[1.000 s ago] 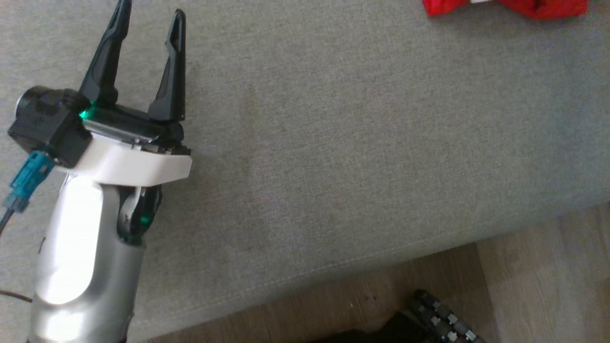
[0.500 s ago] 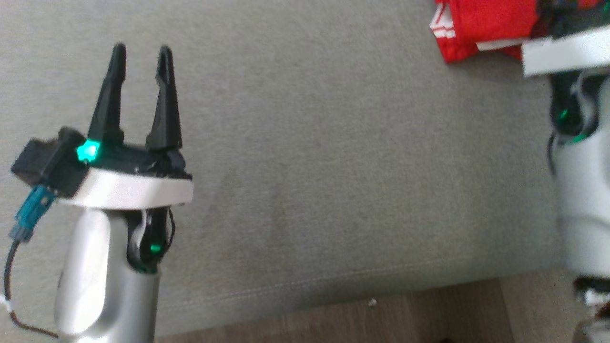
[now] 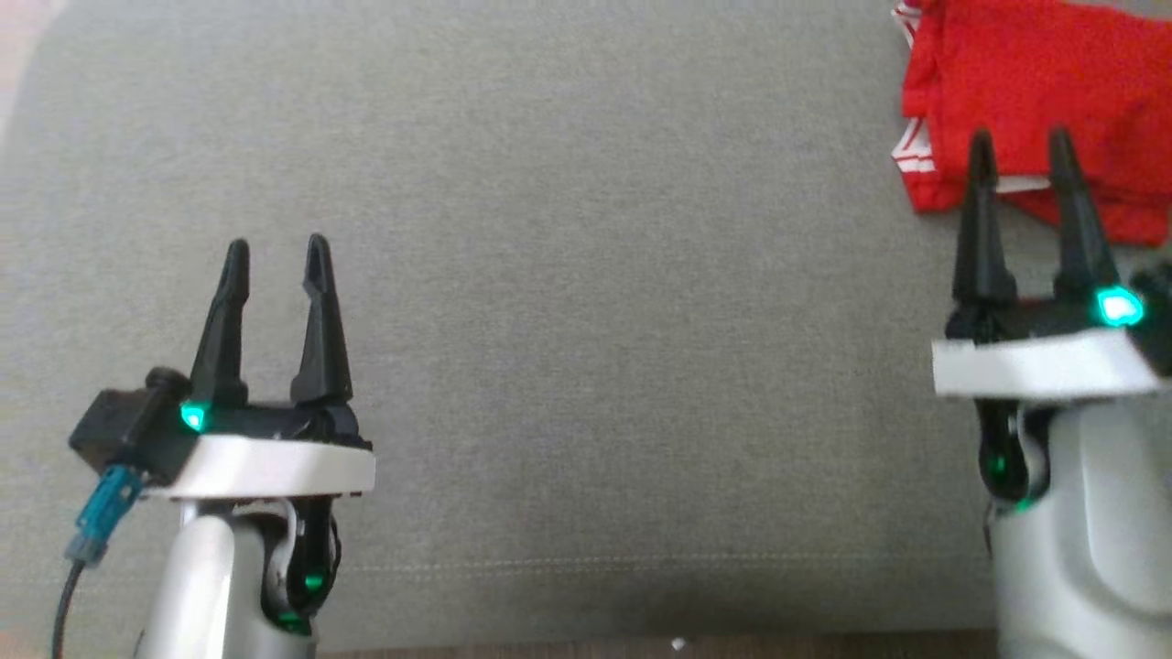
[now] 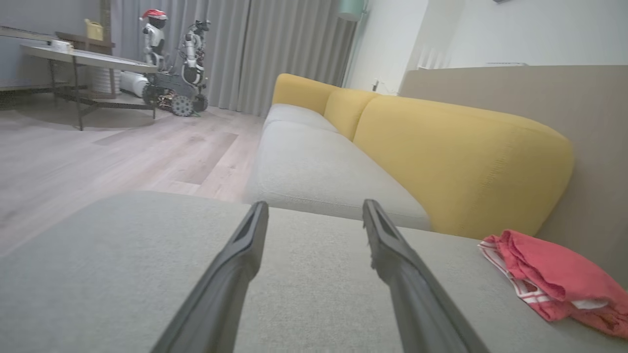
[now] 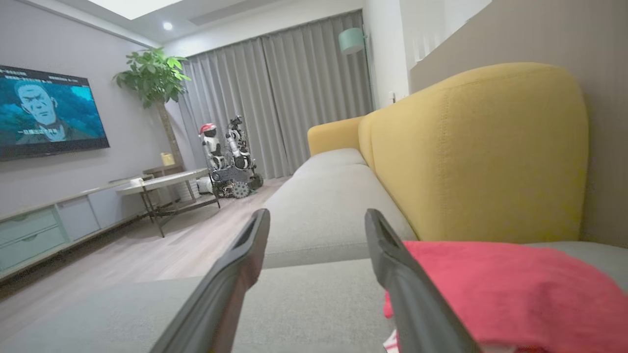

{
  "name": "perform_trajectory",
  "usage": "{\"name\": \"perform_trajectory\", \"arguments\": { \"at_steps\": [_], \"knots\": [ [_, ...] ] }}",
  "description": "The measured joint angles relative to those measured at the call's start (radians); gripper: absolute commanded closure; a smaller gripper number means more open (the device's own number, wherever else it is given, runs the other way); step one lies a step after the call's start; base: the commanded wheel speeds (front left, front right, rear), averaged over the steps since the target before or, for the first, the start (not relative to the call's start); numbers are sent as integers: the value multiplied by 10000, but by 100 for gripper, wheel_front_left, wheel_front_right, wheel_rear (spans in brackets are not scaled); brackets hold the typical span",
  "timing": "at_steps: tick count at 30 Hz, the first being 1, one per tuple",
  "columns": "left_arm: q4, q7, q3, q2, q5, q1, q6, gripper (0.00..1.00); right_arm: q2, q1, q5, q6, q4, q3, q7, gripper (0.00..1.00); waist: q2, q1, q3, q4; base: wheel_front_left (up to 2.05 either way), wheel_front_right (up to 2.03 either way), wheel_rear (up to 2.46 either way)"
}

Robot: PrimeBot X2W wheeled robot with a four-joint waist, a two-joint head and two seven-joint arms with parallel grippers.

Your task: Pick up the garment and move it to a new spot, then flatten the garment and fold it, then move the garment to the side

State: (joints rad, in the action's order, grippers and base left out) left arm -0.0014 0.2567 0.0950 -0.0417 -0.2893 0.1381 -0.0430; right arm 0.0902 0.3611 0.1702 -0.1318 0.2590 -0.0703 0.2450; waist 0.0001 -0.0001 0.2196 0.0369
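One red garment (image 3: 1035, 73) on grey cushion (image 3: 586, 275), near yellow backrest (image 5: 476, 147); right gripper (image 3: 1021, 142) close.

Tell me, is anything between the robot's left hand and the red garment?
No. In the head view, just bare grey sofa cushion lies between left hand and red garment.

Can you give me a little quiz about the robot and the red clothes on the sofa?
1. True or false: the right gripper is holding the red garment.
2. Which is nearer the garment: A the left gripper, or B the right gripper?
3. Fill in: the garment lies on the grey sofa ___.

Key: 1 false, its jaws are open with nothing between them. 2 B. 3 cushion.
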Motion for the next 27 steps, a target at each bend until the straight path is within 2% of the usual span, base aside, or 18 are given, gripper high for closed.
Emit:
{"name": "perform_trajectory", "arguments": {
  "at_steps": [3,8,27],
  "knots": [
    [-35,0,-10,-2,-566,-249,209,0,-171,-883,-474,0,-236,36,54,0,0,0,-215,129,0,0,0],
    [-94,0,-33,-6,-169,-758,163,0,-353,-1881,-686,0,-614,88,56,0,0,0,-451,173,0,0,0],
    [-462,0,-416,-6,-40,-782,251,0,-357,-1852,-667,0,-941,-8,56,0,0,0,-354,38,0,0,0]
  ]
}}
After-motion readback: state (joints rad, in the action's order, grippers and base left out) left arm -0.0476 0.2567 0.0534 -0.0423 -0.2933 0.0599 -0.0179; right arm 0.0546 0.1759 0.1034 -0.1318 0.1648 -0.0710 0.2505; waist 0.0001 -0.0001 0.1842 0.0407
